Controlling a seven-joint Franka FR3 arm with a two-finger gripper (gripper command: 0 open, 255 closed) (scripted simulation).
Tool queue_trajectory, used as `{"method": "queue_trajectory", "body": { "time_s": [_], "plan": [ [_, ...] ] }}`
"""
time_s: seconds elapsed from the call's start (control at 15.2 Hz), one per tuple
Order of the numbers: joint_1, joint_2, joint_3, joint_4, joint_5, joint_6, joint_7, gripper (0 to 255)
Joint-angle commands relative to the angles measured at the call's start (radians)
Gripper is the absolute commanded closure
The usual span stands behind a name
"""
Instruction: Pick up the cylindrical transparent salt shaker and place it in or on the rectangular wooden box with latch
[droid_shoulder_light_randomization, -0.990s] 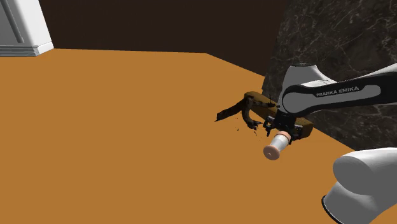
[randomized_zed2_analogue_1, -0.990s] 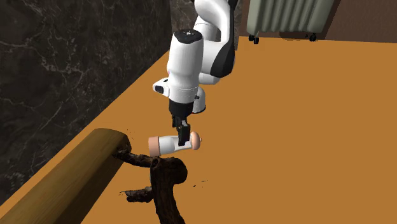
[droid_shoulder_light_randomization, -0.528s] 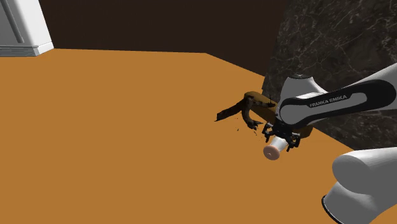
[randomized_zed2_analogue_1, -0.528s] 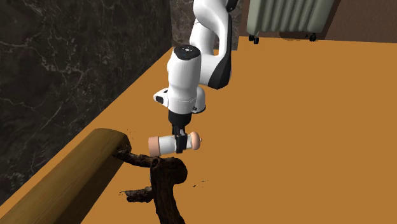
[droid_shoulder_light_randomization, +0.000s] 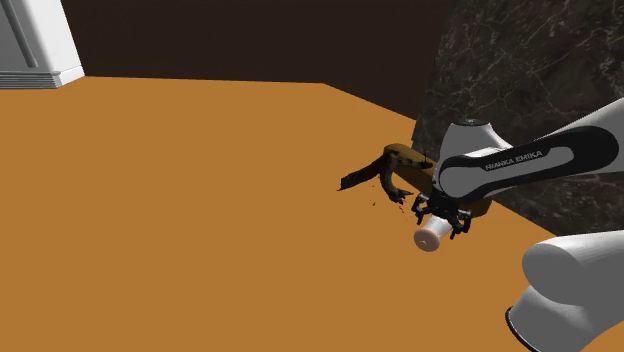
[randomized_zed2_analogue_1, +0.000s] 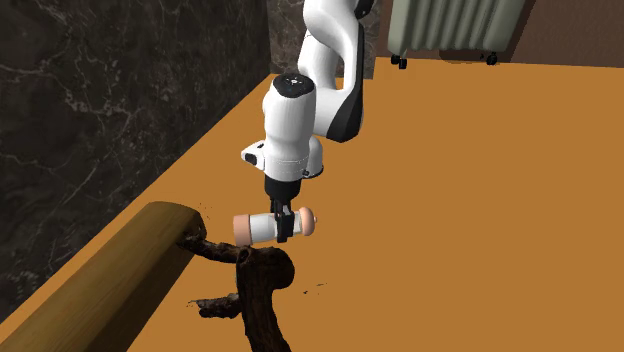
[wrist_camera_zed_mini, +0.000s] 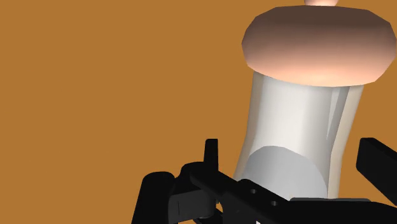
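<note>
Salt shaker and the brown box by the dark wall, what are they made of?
The salt shaker has a pale, glossy body, maybe glass or plastic, with matte pinkish caps. The brown box looks like matte wood, by its tan colour.

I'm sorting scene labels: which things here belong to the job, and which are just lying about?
Job: whitish cylindrical salt shaker with pinkish caps, lying sideways between the black gripper's open fingers; brown round-topped wooden box.
Lying about: dark gnarled branch-like piece by the box; grey ribbed radiator; white panelled unit; dark marbled wall.
</note>
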Motion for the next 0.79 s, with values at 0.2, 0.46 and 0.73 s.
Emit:
{"method": "queue_trajectory", "body": {
  "time_s": [0.2, 0.46, 0.73],
  "plan": [
    [0.000, 0.000, 0.000, 0.000, 0.000, 0.000, 0.000, 255],
    [0.000, 0.000, 0.000, 0.000, 0.000, 0.000, 0.000, 255],
    [0.003, -0.028, -0.009, 0.014, -0.002, -0.041, -0.006, 255]
  ]
}}
